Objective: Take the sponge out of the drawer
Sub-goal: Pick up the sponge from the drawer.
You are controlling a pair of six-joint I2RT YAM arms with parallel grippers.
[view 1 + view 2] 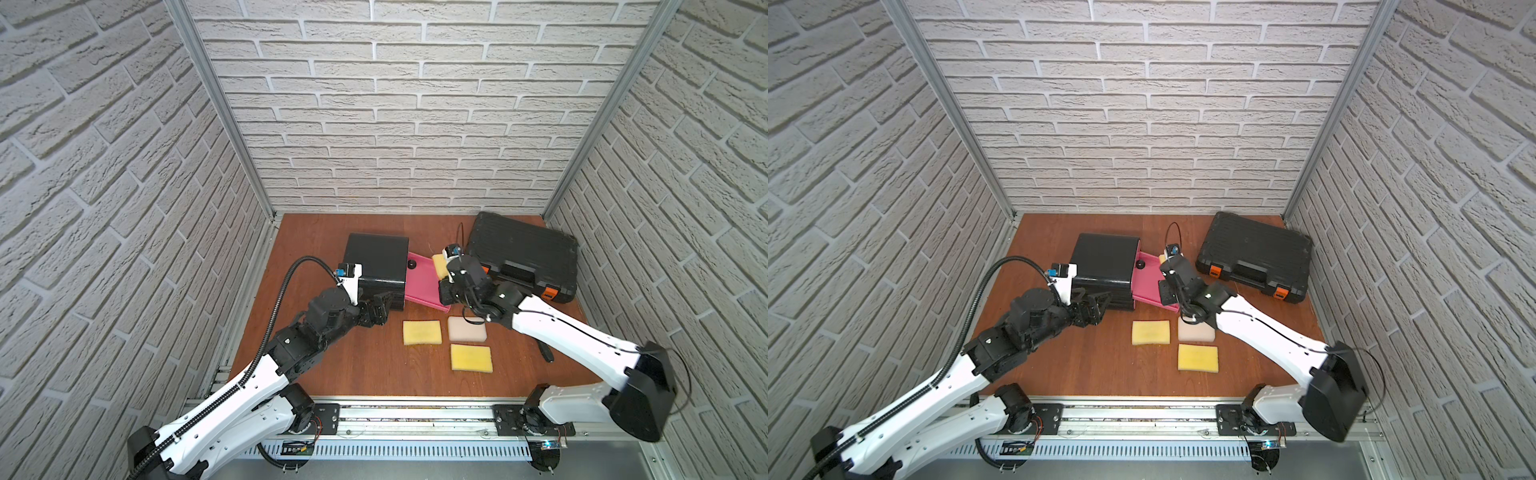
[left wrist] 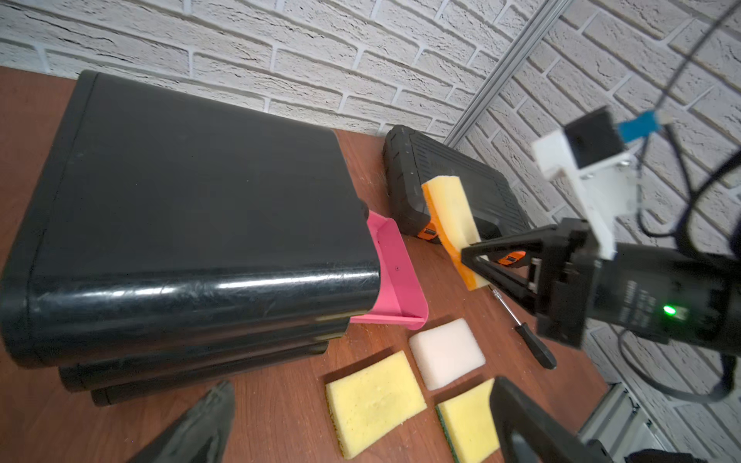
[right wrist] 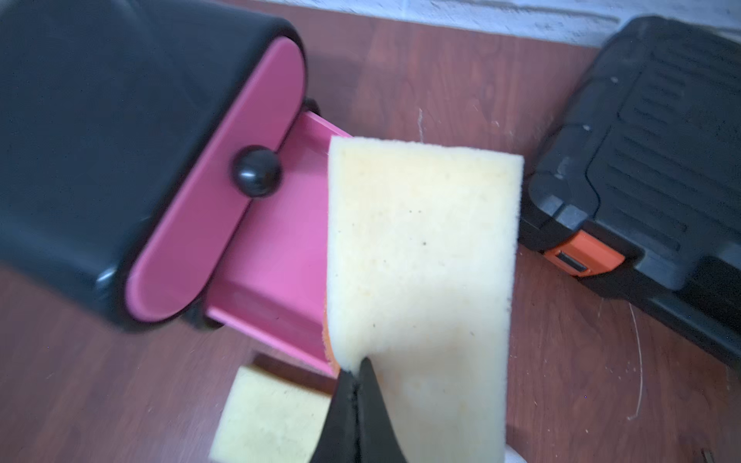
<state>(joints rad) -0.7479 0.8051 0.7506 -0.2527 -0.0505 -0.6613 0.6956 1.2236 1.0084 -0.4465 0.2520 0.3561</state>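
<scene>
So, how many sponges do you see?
4: held sponge in the right tool by the pink drawer; two yellow sponges and a white sponge on the table; closed drawers may hide more.

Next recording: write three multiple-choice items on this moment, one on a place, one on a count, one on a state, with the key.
1. Where does the tool case stand?
A. far right corner of the table
B. near left corner
C. front edge

2. How many sponges lie flat on the table?
A. two
B. three
C. five

3. The right pincer is:
A. open, empty
B. shut on a sponge
C. hidden

Key: 1 A, it sits by the back wall; 2 B, two yellow and one white; 3 B, its tips pinch the lifted sponge.
</scene>
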